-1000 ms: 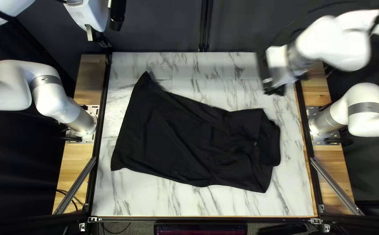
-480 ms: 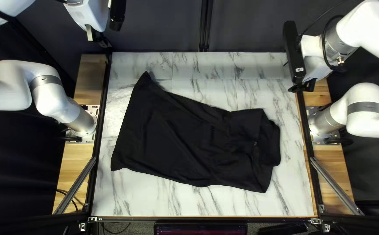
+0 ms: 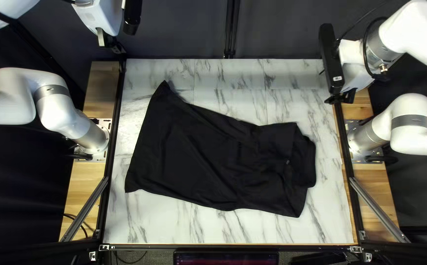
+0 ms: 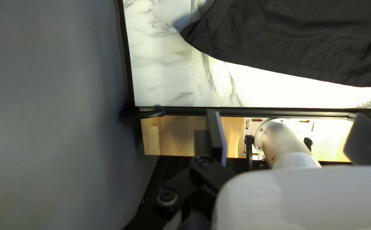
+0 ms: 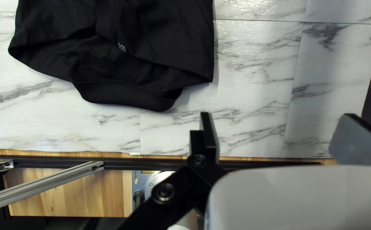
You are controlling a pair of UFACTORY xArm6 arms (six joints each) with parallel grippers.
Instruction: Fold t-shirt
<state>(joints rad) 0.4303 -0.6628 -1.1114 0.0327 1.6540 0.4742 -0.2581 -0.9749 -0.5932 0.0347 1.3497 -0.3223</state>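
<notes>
- My left gripper (image 3: 109,43) is wide open, nothing in it, up past the table's (image 3: 159,221) far left corner.
- Right gripper (image 3: 341,97): also wide open and holding zilch, over by the table's right edge.
- Black t-shirt (image 3: 198,157) is lying slantwise mid-table, touching neither gripper, wide end toward my left arm, layered, rumpled end toward my right.

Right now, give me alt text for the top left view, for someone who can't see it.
A black t-shirt lies slantwise across a white marbled table, wide end at the left, overlapping folds at the right. The left end effector hangs beyond the table's far left corner, the right end effector near the far right corner, both away from the t-shirt.
</notes>
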